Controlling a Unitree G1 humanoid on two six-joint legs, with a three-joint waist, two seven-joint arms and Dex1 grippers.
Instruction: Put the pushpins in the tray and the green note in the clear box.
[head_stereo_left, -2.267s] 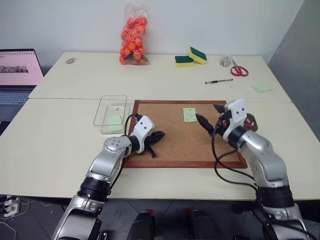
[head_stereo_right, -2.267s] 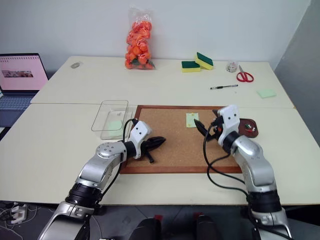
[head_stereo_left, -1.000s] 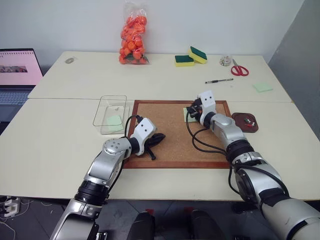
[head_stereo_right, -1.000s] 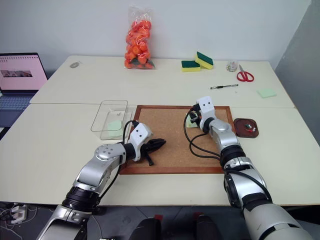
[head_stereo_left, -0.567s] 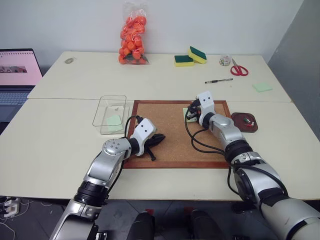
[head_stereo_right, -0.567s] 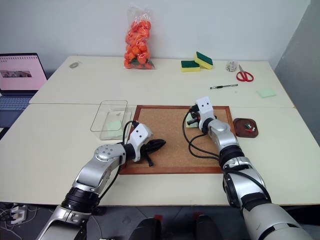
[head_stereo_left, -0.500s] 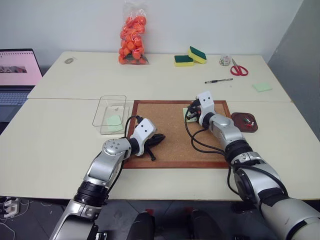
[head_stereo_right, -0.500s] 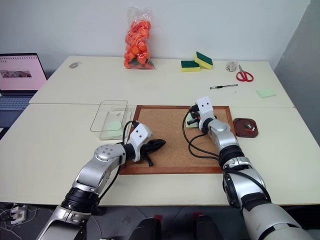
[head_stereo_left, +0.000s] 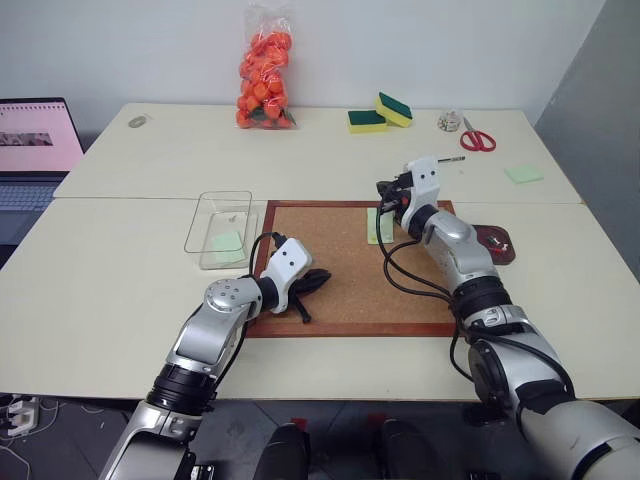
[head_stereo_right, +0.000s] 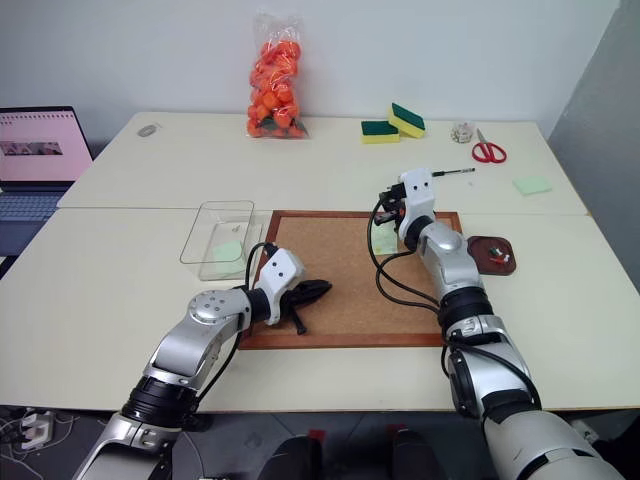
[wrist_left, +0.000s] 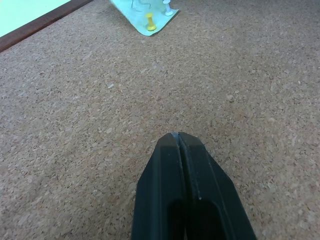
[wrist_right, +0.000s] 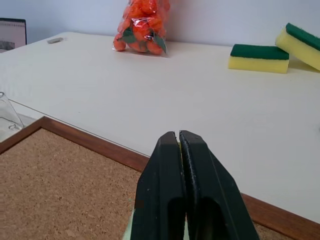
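Left gripper (head_stereo_left: 318, 279) closed and empty over the corkboard (head_stereo_left: 340, 280), green note (head_stereo_left: 379, 226) with a yellow pushpin (wrist_left: 150, 22) lying beyond it, right gripper (head_stereo_left: 384, 190) closed just above the note, contents not discernible, clear box (head_stereo_left: 222, 222) left of board, tray (head_stereo_left: 495, 243) right.

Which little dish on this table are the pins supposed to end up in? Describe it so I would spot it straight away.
Start at the large wood-framed corkboard in the middle of the pale table. Just off its right edge, resting on the table, sits a small shallow dark reddish-brown dish. It is the only dark, rounded-square thing there; the clear plastic box lies off the board's opposite edge.
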